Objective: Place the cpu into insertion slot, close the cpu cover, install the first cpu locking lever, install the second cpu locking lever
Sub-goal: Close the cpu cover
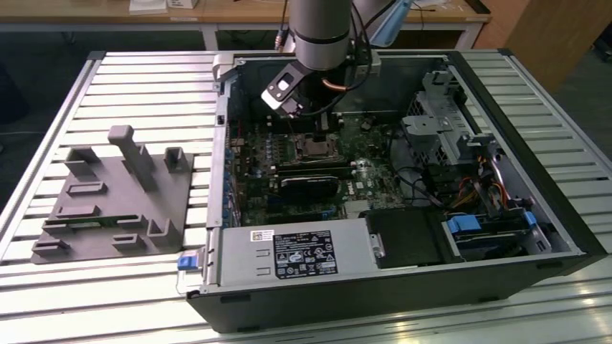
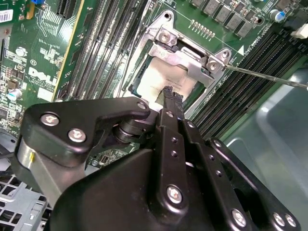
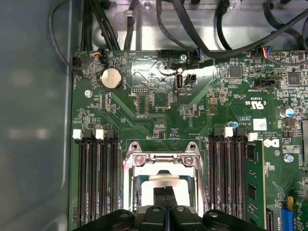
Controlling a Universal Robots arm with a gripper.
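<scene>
My gripper (image 1: pixel 319 129) hangs inside the open computer case, right above the insertion slot (image 1: pixel 314 147). In both wrist views its two black fingers (image 2: pixel 169 98) are pressed together with nothing between them, their tips just over the cpu (image 2: pixel 151 79), which lies flat in the socket with its silvery top showing. The silver cpu cover (image 3: pixel 163 159) frames the chip and looks lowered around it. A thin metal locking lever (image 2: pixel 269 77) sticks out sideways from the socket corner, above the memory slots. The fingers hide part of the chip.
Long black memory slots (image 3: pixel 96 183) flank the socket on both sides. A black card (image 1: pixel 308 188) lies nearer the front, with the power supply (image 1: pixel 297 254) in front of it. Drive cage and cables (image 1: pixel 459 165) fill the exterior view's right. A grey fixture (image 1: pixel 115 201) stands outside the case.
</scene>
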